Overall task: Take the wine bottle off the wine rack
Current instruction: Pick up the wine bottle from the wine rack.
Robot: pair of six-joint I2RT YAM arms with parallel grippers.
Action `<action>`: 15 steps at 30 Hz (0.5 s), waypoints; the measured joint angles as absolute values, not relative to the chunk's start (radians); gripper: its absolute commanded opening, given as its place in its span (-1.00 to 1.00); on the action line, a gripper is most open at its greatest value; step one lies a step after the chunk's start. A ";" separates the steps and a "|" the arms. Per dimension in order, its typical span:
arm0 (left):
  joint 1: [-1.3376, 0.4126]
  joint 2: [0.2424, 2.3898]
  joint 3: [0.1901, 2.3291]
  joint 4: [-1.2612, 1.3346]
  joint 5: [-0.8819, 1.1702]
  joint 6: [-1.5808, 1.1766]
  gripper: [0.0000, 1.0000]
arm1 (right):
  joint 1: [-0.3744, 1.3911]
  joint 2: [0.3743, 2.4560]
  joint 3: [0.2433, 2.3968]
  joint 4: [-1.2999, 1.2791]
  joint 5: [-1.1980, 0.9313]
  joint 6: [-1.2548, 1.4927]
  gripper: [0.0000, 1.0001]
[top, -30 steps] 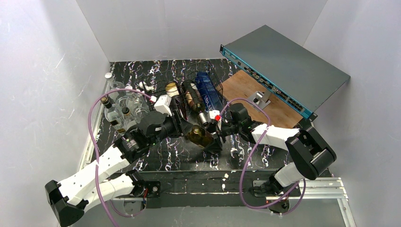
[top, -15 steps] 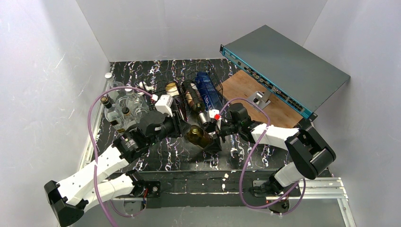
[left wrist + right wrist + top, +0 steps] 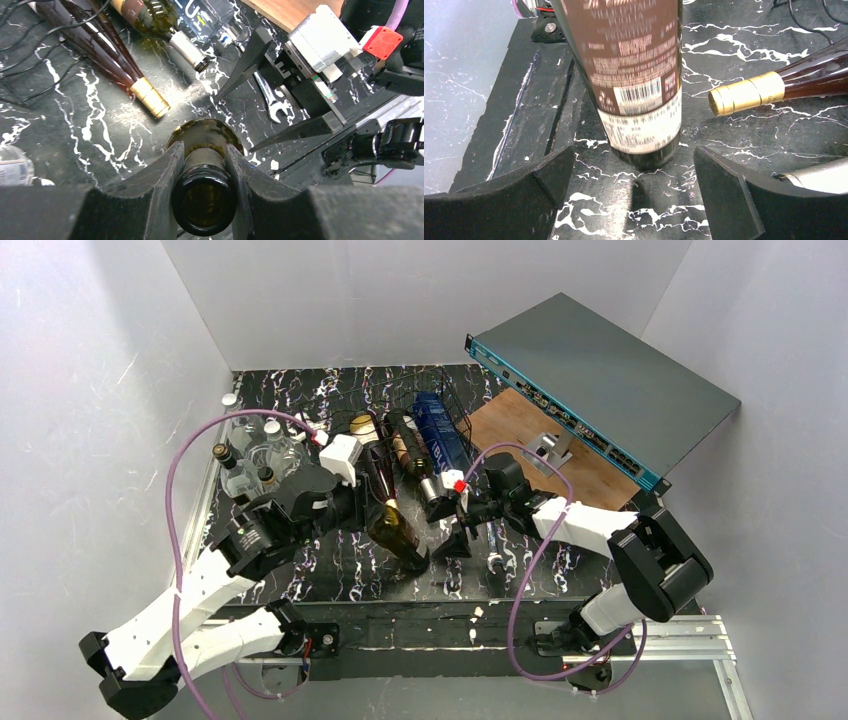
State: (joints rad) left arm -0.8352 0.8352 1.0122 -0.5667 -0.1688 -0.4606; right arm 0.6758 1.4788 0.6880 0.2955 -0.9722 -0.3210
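Holding: the wine bottle [image 3: 393, 525] by its neck in my left jaws, clenched on either side just under the open mouth, so I can steer it from the top.
Bottle position: off the wine rack [image 3: 452, 412] and in front of it, near upright with a slight lean. Its base seems to rest on the marbled surface [image 3: 340, 570].
Right jaws: released and spread wide, both short of the bottle's base without touching it. I judge they sit there as a guard against tipping.
Neighbours: a gold-capped bottle [image 3: 746, 92] lies just beside the base with its cap towards it, and a wrench [image 3: 270, 97] lies near the right jaws.
Stage: I judge the removal done. What is left is to let go without a topple.
Risk: with a lean and a grip only at the neck, the base could skid into the gold-capped bottle.
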 measured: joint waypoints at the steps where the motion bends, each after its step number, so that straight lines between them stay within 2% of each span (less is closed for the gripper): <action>1: -0.835 0.835 1.032 -0.592 -0.173 -0.448 -1.00 | 0.675 1.477 0.692 0.282 -0.976 -0.332 0.97; 15: -0.835 0.844 1.188 -0.817 -0.316 -0.320 -1.00 | 0.658 1.472 0.707 0.190 -0.999 -0.419 0.97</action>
